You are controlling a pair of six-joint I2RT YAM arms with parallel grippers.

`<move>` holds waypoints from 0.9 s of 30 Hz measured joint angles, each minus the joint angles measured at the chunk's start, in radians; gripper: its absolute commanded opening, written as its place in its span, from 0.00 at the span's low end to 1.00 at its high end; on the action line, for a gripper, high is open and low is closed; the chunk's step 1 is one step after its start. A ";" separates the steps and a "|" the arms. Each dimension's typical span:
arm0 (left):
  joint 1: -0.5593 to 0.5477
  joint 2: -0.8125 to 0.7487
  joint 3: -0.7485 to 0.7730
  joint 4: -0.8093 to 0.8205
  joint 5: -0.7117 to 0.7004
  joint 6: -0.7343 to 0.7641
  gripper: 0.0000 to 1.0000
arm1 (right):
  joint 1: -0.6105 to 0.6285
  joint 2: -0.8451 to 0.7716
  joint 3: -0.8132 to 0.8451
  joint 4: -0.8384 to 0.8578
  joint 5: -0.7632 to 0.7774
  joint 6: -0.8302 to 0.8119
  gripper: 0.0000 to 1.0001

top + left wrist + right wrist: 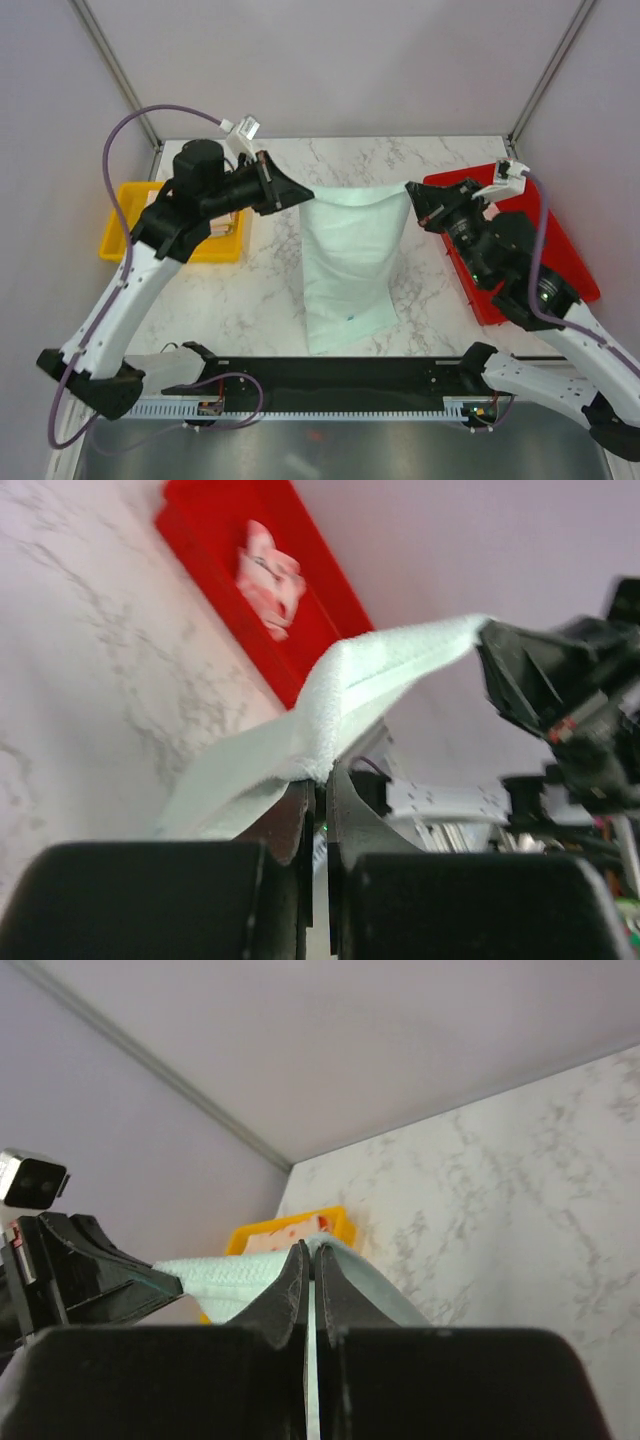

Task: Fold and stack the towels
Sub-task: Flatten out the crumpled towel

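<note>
above the middle of the white marble worktop (260, 290), you have a mint green soft cloth towel (350, 265) strung between both arms. your left fingers (298, 193) are clamped together on its far left corner. your right fingers (413, 190) are pinched tight on its far right corner. the far edge hangs lifted between them, with a slight sag in the middle. from that edge the cloth slopes down toward you, and its near end lies on the worktop, just short of the black rail (330, 375) by the arm bases.

from the left wrist you see the left fingers (318, 780) closed with the towel's edge caught between their tips. the pale green cloth (370, 675) rises away to the black tip of the right fingers (492, 645). beyond it sits a red plastic tray (330, 590) with a crumpled pink patterned towel (270, 580) lying inside.

from the right wrist you see the right fingers (312, 1255) meeting on the same cloth (225, 1275), which runs across to the left fingers (165, 1278). behind it stands a yellow plastic bin (340, 1222), holding a pale cloth with orange marks (290, 1243).

seen from above, the bin is at the worktop's left edge, partly under your left arm. the tray is at the right edge, partly under your right arm.
</note>
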 measured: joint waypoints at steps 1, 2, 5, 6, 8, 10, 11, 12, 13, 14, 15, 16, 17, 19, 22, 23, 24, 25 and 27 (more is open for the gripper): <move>0.012 0.056 0.037 -0.006 -0.027 0.018 0.02 | 0.000 0.051 0.027 0.003 0.052 -0.034 0.00; 0.030 0.121 0.069 -0.014 -0.053 0.034 0.02 | -0.003 0.109 0.051 0.008 0.102 -0.071 0.00; 0.093 0.307 0.155 -0.026 -0.095 0.075 0.02 | -0.044 0.282 0.115 0.063 0.173 -0.165 0.00; 0.113 0.369 0.178 -0.030 -0.104 0.085 0.02 | -0.073 0.341 0.122 0.089 0.169 -0.187 0.00; 0.158 0.479 0.216 -0.025 -0.110 0.102 0.02 | -0.167 0.467 0.127 0.131 0.132 -0.214 0.00; 0.193 0.570 0.240 -0.008 -0.097 0.113 0.02 | -0.265 0.593 0.137 0.166 0.072 -0.228 0.00; 0.213 0.621 0.254 0.013 -0.087 0.119 0.02 | -0.306 0.657 0.145 0.187 0.035 -0.236 0.00; 0.230 0.671 0.273 0.032 -0.070 0.123 0.02 | -0.341 0.719 0.156 0.208 -0.009 -0.244 0.00; 0.248 0.724 0.295 0.049 -0.051 0.126 0.02 | -0.370 0.772 0.167 0.227 -0.055 -0.248 0.00; 0.263 0.778 0.330 0.063 -0.027 0.126 0.02 | -0.396 0.825 0.179 0.246 -0.096 -0.253 0.00; 0.277 0.830 0.371 0.074 -0.001 0.126 0.02 | -0.418 0.870 0.193 0.262 -0.135 -0.255 0.00; 0.290 0.885 0.411 0.092 0.031 0.125 0.02 | -0.438 0.906 0.208 0.271 -0.169 -0.258 0.00; 0.304 0.941 0.453 0.116 0.069 0.122 0.02 | -0.459 0.948 0.230 0.285 -0.218 -0.259 0.00; 0.328 1.032 0.509 0.159 0.129 0.113 0.02 | -0.494 1.017 0.283 0.307 -0.292 -0.262 0.00; 0.351 1.108 0.537 0.178 0.193 0.106 0.02 | -0.539 1.092 0.347 0.340 -0.390 -0.261 0.00; 0.357 1.123 0.539 0.180 0.211 0.105 0.02 | -0.554 1.107 0.357 0.347 -0.423 -0.257 0.00; 0.362 1.134 0.539 0.179 0.228 0.103 0.02 | -0.566 1.115 0.363 0.349 -0.457 -0.252 0.00; 0.364 1.140 0.537 0.175 0.245 0.103 0.02 | -0.576 1.123 0.365 0.350 -0.487 -0.249 0.00; 0.364 1.140 0.523 0.175 0.268 0.103 0.02 | -0.590 1.130 0.365 0.337 -0.537 -0.242 0.00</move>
